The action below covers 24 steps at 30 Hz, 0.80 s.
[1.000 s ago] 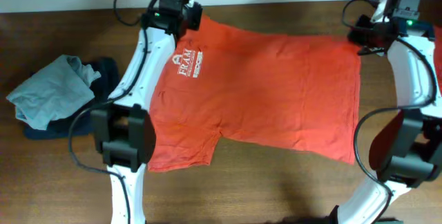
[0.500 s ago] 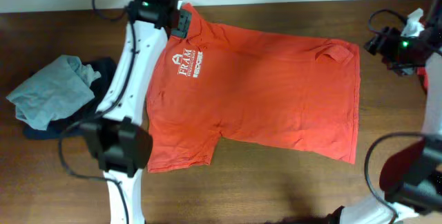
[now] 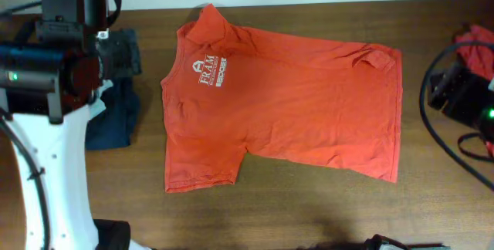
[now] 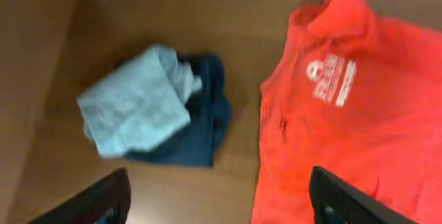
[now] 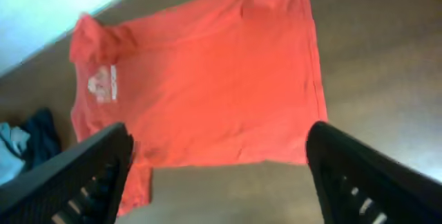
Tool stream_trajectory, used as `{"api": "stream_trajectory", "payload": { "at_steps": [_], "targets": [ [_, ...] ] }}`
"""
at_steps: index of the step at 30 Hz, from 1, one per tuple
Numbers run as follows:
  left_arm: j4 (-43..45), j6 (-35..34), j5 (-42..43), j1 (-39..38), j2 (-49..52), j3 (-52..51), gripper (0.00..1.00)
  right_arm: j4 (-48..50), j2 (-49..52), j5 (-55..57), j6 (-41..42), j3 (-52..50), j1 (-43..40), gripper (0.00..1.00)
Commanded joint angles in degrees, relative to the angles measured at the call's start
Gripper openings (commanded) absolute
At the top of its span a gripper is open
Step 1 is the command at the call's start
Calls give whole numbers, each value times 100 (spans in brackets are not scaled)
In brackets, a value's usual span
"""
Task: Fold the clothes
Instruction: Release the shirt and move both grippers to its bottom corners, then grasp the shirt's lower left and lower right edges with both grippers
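Because folding calls for a flat start, the orange-red shirt is laid open, logo side up, across the middle of the worktop. Its collar is turned toward the upper left of the overhead frame and its hem toward the right. One sleeve is seen flat at the shirt's lower left, and a small corner at its upper right is turned over. It is touched by neither arm.

The left end effector is held high, fingers spread wide with nothing between them, so that both the shirt and the pile at the left are in its view. There a pale grey-blue garment is bunched on a navy garment, apparently set aside for later. The right end effector is likewise wide and empty, raised clear at the right edge, where another red garment is glimpsed. No fold is yet made.
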Motion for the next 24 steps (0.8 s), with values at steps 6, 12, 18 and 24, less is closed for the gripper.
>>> {"api": "stream_trajectory", "payload": {
  "at_steps": [6, 12, 18, 24],
  "targets": [
    [605, -293, 564, 138, 168, -2778, 82, 315, 826, 273, 302, -2682, 4, 82],
    [2041, -295, 1729, 160, 168, -5204, 83, 1224, 1274, -46, 424, -4079, 4, 82],
    [3110, -426, 2575, 560, 190, -7132, 87, 1862, 1370, -39, 605, -5034, 4, 82],
    [4103, -573, 3062, 868, 201, -8299, 82, 2072, 1370, 192, 750, -5246, 2, 82]
  ]
}}
